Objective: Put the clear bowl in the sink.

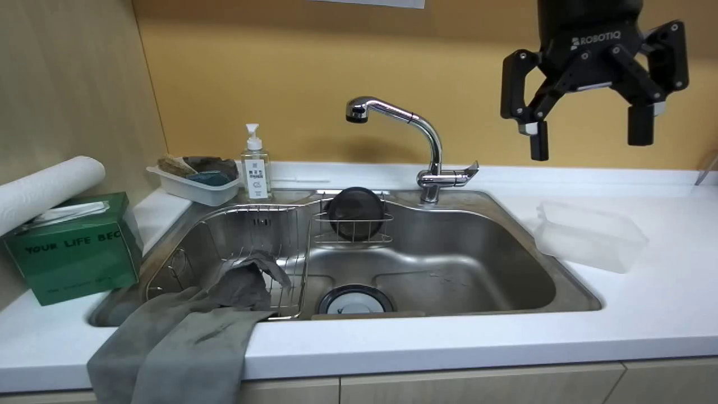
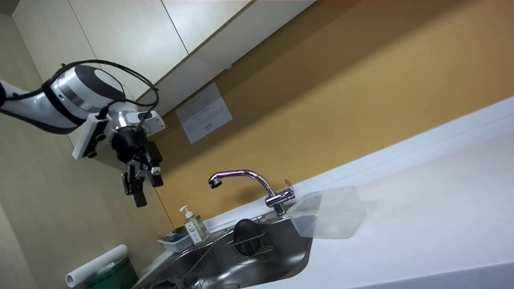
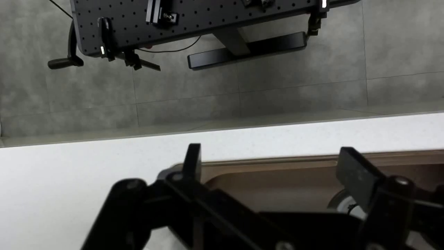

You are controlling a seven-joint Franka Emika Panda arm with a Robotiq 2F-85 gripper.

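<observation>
The clear bowl [image 1: 589, 235] is a pale see-through squarish container on the white counter beside the sink; it also shows in an exterior view [image 2: 337, 214]. Its near-sink end overlaps the sink's rim in the picture. The steel sink [image 1: 505, 258] also shows in an exterior view [image 2: 281, 245] and in the wrist view [image 3: 263, 187]. My gripper [image 1: 590, 140] is open and empty, high above the counter, with its fingers pointing down and apart from the bowl. It also shows in an exterior view [image 2: 148, 190] and in the wrist view [image 3: 270, 156]. The bowl is not clearly seen in the wrist view.
A chrome faucet [image 1: 429, 134] stands behind the sink. A wire rack [image 1: 305, 264] and a dark round dish [image 1: 356, 213] are in the basin. Grey cloths [image 1: 185, 342] hang over the front edge. A soap bottle [image 1: 256, 168], sponge tray [image 1: 196, 188] and green box [image 1: 78, 252] stand nearby.
</observation>
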